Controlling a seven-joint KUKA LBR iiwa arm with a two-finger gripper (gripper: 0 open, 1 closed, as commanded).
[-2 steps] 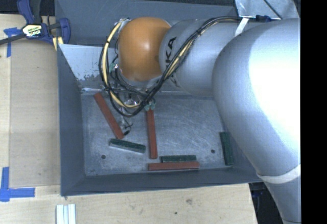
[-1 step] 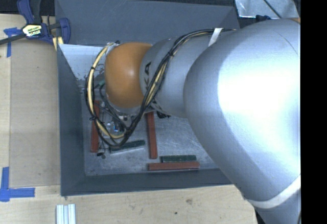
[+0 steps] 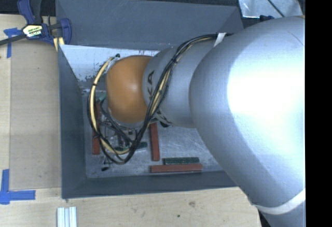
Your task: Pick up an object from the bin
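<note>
My gripper (image 3: 115, 136) is low in the bin's front-left part, its dark body showing just below the arm's orange cover. A short red-brown stick (image 3: 96, 144) stands close on its left. Another red-brown stick (image 3: 154, 143) lies upright in the view just to its right. Along the bin's front wall lie a long red-brown bar (image 3: 176, 168) and, right behind it, a dark green bar (image 3: 181, 160). What lies directly under the gripper is hidden by the cover and cables.
The big silver arm reaches in from the right and covers the right half of the bin. Its orange cover and looped cables hide the bin's middle. A strip of bare floor shows along the front-left wall.
</note>
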